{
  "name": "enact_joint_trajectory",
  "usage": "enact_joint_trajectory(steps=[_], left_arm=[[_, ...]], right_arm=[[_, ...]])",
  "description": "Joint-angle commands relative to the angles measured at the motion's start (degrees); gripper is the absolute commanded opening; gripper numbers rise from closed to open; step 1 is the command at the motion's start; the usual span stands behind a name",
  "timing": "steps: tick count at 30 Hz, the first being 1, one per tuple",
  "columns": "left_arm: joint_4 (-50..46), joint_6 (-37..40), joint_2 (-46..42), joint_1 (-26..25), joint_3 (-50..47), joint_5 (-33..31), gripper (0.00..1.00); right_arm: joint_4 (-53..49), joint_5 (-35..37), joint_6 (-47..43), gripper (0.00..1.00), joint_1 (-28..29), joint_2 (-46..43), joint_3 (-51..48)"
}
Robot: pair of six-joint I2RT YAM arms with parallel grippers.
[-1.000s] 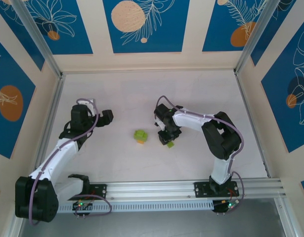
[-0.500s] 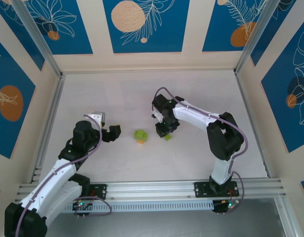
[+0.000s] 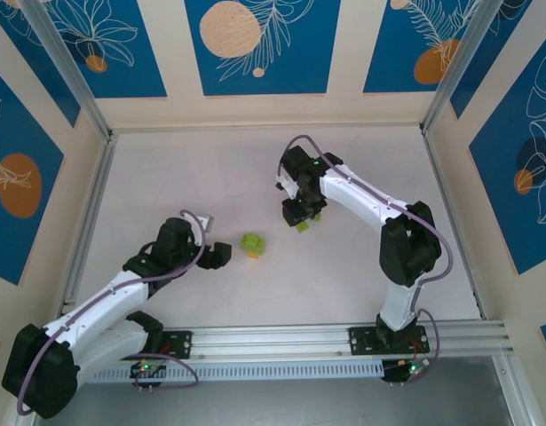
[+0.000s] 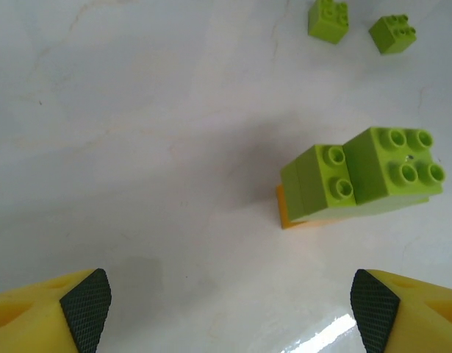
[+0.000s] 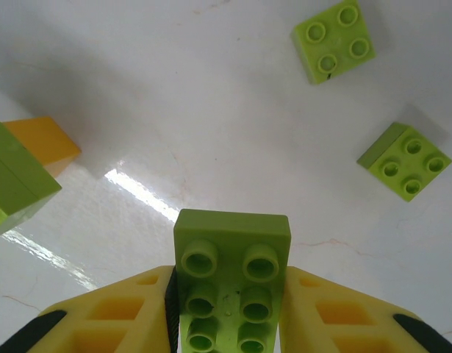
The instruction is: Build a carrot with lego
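A partly built carrot (image 3: 252, 244) stands mid-table: lime-green bricks (image 4: 358, 176) stacked on an orange brick (image 4: 286, 215). My left gripper (image 3: 221, 255) is just left of it, open, both yellow fingers (image 4: 79, 305) low in the left wrist view and nothing between them (image 4: 229, 301). My right gripper (image 3: 301, 216) is behind and right of the stack, shut on a rectangular lime-green lego brick (image 5: 231, 276), studs facing the camera. Two loose square lime-green bricks (image 5: 334, 40) (image 5: 404, 160) lie on the table beyond it. The stack's edge (image 5: 16, 180) shows at the left of the right wrist view.
The white table (image 3: 210, 169) is walled by cream and blue panels, with metal posts (image 3: 64, 67) at the back corners. An aluminium rail (image 3: 281, 337) carries both arm bases along the near edge. The two loose bricks (image 4: 328, 18) (image 4: 392, 33) lie beyond the stack.
My left arm has swung right and nearer, bringing its gripper up beside the stack, jaws slightly narrower. My right gripper has carried its green brick a little farther back.
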Motion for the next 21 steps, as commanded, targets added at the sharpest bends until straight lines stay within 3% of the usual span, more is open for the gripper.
enact_joint_trajectory(steps=[1,10,21], left_arm=[[-2.4,-4.3,-1.4,-0.9,-1.1,0.8,0.88],[0.7,-3.3,8.1,-2.0,0.8,8.8,0.89],[5.2,-1.4,16.4,-2.1,3.5,8.2,0.9]], right_arm=[[-1.8,-1.2,-1.1,0.37,-0.1,-1.5,1.5],[-0.3,-2.1,-1.0,0.37,-0.3,-0.8,1.4],[0.6,-3.4,-0.5,0.37,-0.1,-0.7,1.4]])
